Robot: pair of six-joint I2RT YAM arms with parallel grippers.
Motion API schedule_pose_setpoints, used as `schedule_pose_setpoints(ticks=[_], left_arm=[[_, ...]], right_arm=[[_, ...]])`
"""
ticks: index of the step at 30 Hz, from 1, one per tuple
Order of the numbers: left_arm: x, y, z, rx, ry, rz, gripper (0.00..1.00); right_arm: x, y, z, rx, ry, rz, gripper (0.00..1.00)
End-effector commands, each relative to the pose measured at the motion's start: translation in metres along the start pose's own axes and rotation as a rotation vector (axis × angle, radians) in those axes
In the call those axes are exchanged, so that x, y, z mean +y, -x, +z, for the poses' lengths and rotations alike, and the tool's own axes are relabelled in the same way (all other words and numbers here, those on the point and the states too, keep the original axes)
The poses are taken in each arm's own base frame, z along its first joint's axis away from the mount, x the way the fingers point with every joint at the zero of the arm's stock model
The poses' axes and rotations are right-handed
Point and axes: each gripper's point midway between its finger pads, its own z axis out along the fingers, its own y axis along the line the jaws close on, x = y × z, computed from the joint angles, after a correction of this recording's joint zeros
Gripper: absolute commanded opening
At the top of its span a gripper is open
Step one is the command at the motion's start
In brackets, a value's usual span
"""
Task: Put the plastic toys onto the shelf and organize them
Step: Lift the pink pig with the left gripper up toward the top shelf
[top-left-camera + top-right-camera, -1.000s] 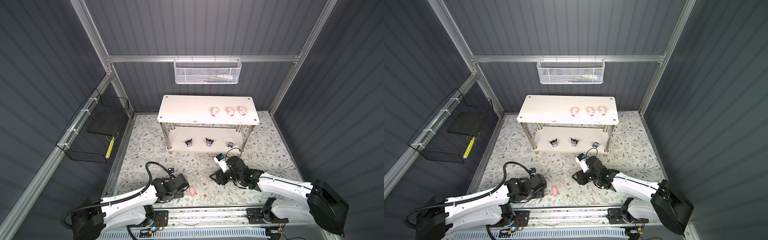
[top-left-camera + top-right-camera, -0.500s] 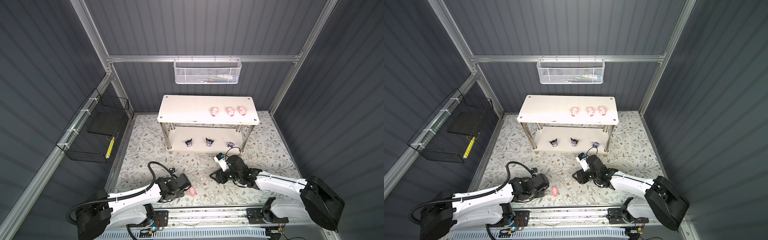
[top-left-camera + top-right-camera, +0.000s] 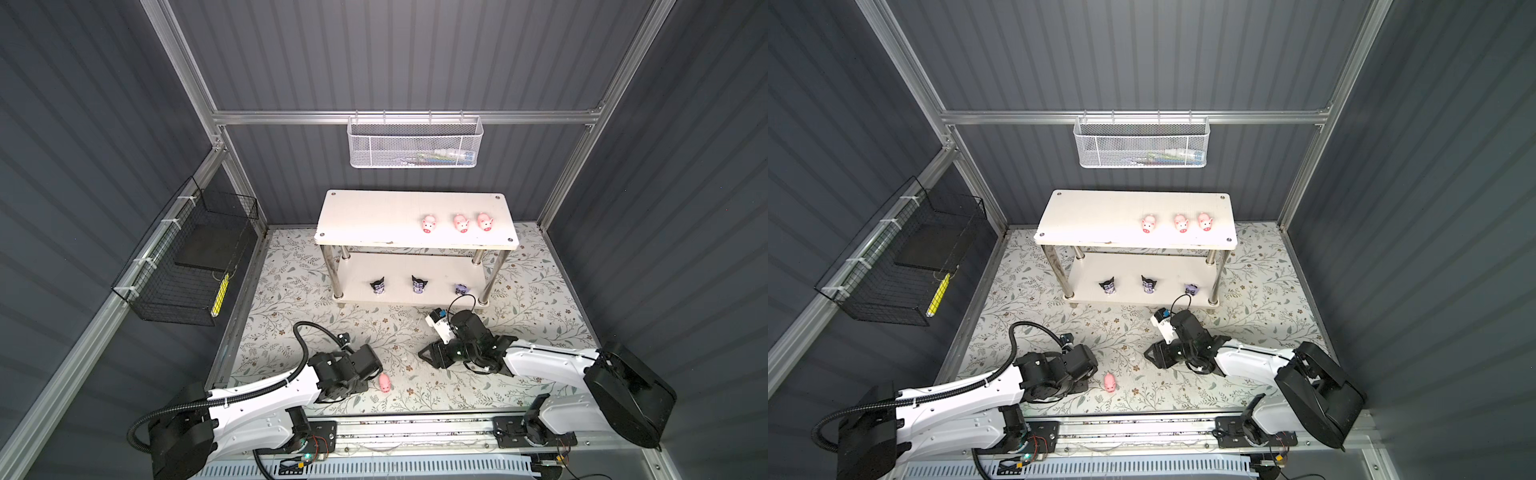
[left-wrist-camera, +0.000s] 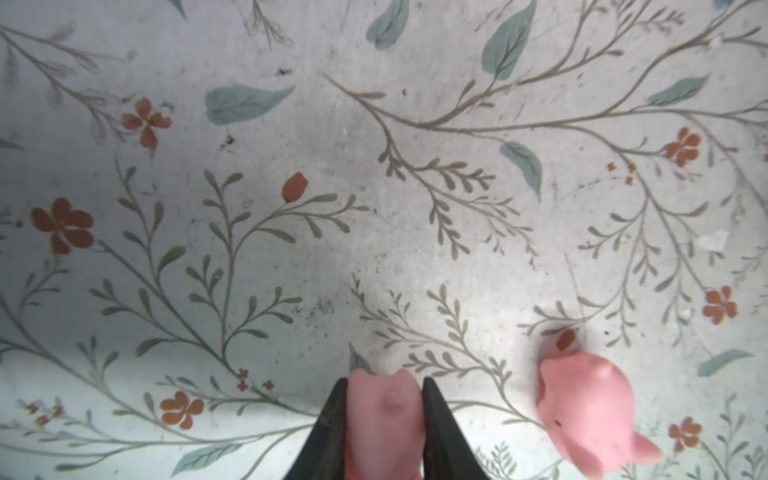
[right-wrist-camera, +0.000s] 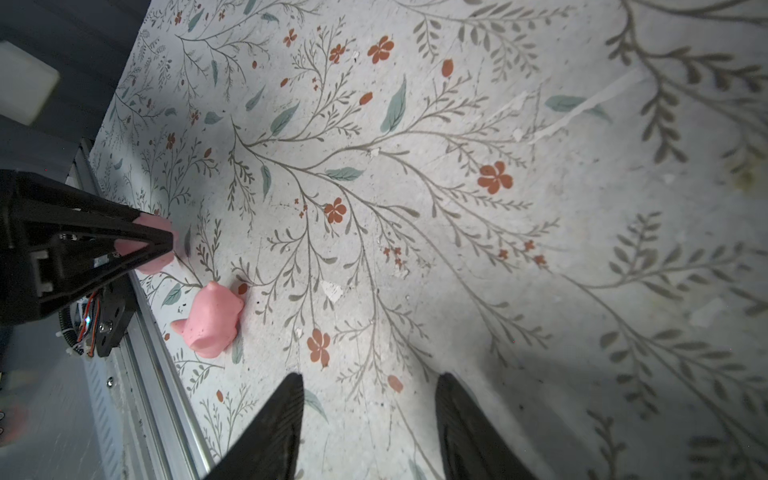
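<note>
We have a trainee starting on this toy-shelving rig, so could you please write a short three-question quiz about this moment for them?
1. True or false: the right gripper holds a toy.
2. How many pink pigs stand on the top board of the shelf?
3. The left gripper is: A) open and empty; B) shut on a pig; C) resting on the shelf.
Key: 1 false, it is open and empty; 2 three; 3 B, while another pig lies loose on the mat beside it.
</note>
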Motion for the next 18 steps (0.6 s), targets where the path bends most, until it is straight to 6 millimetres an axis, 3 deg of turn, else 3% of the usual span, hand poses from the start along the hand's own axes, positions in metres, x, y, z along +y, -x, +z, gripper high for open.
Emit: schedule_pose_setpoints(ticks=[1,8,13,18], left_arm=[[-0.006,0.020,-0.026,-0.048,0.030,0.052,0.29],[-0.037,0.096,-0.100,-0.160,0.066,0.193,0.29],[-0.075,0.162,-0.166,-0.282,-0.021,0.223,0.30],[-0.105,0.211,-0.223,-0.381,-0.114,0.247,0.30]], right_arm=[[0.006,0.011,0.001,-0.015,0.026,-0.015,0.54],[0.004,0.010,0.004,-0.001,0.026,-0.014,0.54],[0.003,0.009,0.004,0.001,0.023,-0.012,0.54],[0.002,0.008,0.006,0.007,0.020,-0.013,0.54]])
